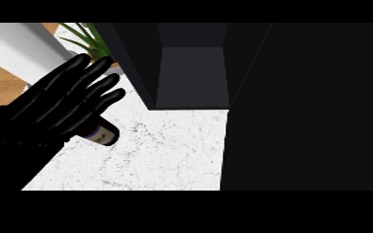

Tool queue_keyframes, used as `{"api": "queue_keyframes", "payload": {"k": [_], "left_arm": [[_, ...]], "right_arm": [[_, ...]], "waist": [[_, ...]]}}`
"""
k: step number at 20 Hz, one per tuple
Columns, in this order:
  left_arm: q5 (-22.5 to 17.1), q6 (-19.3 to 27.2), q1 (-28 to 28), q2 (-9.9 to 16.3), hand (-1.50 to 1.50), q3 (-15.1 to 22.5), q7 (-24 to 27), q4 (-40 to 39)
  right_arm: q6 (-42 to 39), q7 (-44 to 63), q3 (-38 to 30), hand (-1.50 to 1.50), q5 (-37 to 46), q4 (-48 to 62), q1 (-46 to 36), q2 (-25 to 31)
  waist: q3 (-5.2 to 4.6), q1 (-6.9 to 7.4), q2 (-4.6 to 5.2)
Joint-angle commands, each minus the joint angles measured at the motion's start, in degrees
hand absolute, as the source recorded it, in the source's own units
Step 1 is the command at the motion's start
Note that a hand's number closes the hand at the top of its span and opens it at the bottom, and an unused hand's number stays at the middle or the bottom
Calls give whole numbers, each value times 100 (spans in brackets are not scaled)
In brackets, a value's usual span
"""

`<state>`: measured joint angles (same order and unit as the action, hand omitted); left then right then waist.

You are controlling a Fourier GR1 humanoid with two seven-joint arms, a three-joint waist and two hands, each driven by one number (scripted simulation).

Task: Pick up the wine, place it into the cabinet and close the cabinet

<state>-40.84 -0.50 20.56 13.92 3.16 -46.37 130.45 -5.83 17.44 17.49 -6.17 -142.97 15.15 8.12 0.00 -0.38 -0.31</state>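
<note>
- At the lower left of the head view, the left hand [62, 101] occupies the near part of the scene, entering from the left edge over the counter [160, 153].
- Hand state: the fingers [91, 86] are extended nearly straight and lie side by side, pointing up and to the right. They are not curled round anything.
- Directly under the hand lies the wine bottle [102, 132]. Only a short section shows below the lowest finger: a dark body with a pale label. The rest of the bottle is hidden by the hand.
- Whether the hand touches the bottle cannot be told from this view, and the thumb is not distinguishable.
- The counter is white marble with fine grey veining. The bare part lies to the right of the bottle and extends to the cabinet.
- Along the right side, a large dark panel [299, 108] covers the view from top to bottom.
- Further back, at centre, the cabinet [193, 74] stands open. Its dark grey interior is visible between two dark side walls.
- At the far left, a white cylinder [29, 52] stands behind the fingers, with a wooden surface [11, 86] beyond it.
- Behind the fingertips, a green plant [91, 39] with narrow leaves stands just left of the cabinet.
</note>
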Motion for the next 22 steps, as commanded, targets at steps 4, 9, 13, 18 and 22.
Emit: {"api": "queue_keyframes", "payload": {"k": [4, 9, 13, 18, 22], "left_arm": [[-30, 572, 29, 173, -150, -93, -647, 721], [-19, 778, 102, 222, -150, -223, -769, 806], [47, 936, 427, 322, -150, -358, -863, 745], [-43, 990, 415, 529, -150, -741, -957, 723], [-31, 758, 348, 595, -150, -792, -856, 448]], "right_arm": [[336, 726, 249, -150, 134, -1171, 109, -50], [223, 872, 102, -150, -87, -1542, 316, 238], [473, 994, 327, -150, 213, -1314, -99, 78], [434, 1009, -98, -150, -124, -1283, -195, 218], [496, 1037, 221, -150, 95, -1310, -52, 181]], "waist": [[-3, 25, 2], [-1, -7, -15], [-3, 14, -5], [-2, 29, 3], [-3, 0, 8]]}}
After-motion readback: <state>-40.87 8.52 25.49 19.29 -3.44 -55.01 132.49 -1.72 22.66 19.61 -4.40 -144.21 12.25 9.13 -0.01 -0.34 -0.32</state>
